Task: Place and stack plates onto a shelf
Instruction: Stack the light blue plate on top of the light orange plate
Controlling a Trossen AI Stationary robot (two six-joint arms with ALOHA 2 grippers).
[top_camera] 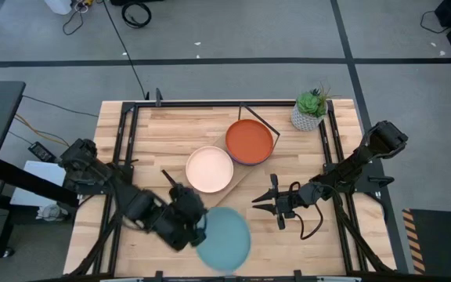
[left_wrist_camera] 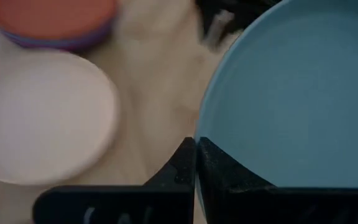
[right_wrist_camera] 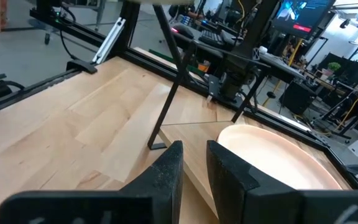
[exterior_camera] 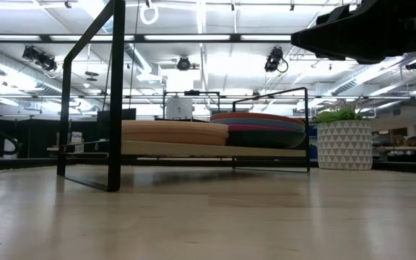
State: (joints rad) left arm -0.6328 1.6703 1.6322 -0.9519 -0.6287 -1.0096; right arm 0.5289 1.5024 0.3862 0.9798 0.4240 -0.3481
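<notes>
Pinching light blue plate (left_wrist_camera: 291, 93) rim: left gripper (left_wrist_camera: 196, 163)

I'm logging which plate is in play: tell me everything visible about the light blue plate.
The light blue plate is round, shallow and matte, with a low raised rim. The left pincer is shut on its edge, holding it near the table's front edge, off the shelf. It is lifted off the table.

Two plate stacks (top_camera: 210, 169) side by side on shelf (top_camera: 245, 182), potted plant (top_camera: 310, 110) right of shelf
</notes>
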